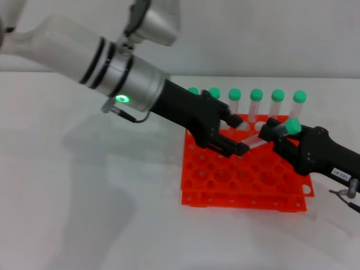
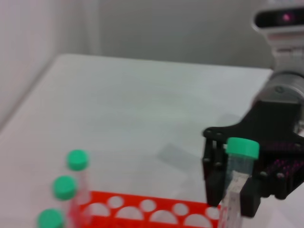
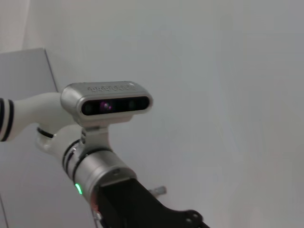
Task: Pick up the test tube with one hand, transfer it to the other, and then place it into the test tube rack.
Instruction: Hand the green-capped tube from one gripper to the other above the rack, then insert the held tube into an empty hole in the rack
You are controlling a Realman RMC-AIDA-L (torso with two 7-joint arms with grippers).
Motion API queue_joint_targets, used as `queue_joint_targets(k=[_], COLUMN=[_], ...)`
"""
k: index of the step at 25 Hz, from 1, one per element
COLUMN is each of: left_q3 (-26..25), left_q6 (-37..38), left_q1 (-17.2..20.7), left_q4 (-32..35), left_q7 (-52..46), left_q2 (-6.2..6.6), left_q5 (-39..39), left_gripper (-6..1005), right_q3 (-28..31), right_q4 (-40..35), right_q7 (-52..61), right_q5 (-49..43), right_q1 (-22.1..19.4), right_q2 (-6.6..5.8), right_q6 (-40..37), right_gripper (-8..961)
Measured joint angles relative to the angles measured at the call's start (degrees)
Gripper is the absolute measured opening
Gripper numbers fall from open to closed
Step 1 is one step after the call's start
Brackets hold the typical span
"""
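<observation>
The test tube [image 1: 284, 130], clear with a green cap, hangs tilted above the orange-red rack [image 1: 242, 181]. My right gripper [image 1: 277, 130] reaches in from the right and is shut on the tube just below its cap. The left wrist view shows this grip [image 2: 232, 190] and the tube's cap [image 2: 242, 148]. My left gripper [image 1: 243, 136], on the arm with the green ring light [image 1: 121, 99], is over the rack with its fingers spread. The tube's tapered tip lies near its lower finger. The rack's edge also shows in the left wrist view [image 2: 142, 209].
Several more green-capped tubes [image 1: 256, 104] stand in the rack's back row; three show in the left wrist view [image 2: 71, 185]. The rack sits on a white table [image 1: 84, 197]. The right wrist view shows only my left arm and its camera [image 3: 107, 102].
</observation>
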Motion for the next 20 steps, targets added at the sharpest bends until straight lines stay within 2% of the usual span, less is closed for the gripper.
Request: queue_joint_targets(k=[1,3,9,16,20], left_q3=[0.0,0.0,0.0,0.0,0.0], left_q6=[0.3,1.3,5.3,5.4,6.1], left_q1=[0.7,2.5,11.1,25.1,32.1], left_q4=[-1.1,-3.4,-11.2,-13.4,-11.7], left_q7=[0.1,0.2,0.9,2.9,6.2], left_q2=[0.00,0.01,0.08,-0.11,-0.27], left_q5=[-1.2,-3.9,-19.5,-42.4,-51.8], left_gripper=[429,667,866,892,890], right_q3=[0.1,0.1,0.1,0.0,-0.5], right_q4=[-0.1,-0.2,-3.3,-5.8,-7.1], right_q7=[0.0,0.0,0.4,0.9,1.8], right_q5=[0.0,0.0,0.1,-0.2,-1.2], right_q1=[0.2,0.5,0.6,1.7,2.8], right_q2=[-0.05,-0.20,-0.62,-1.05,-1.01], right_q6=[0.3,0.9,3.0,5.4,8.0], right_gripper=[204,204,205,205,205])
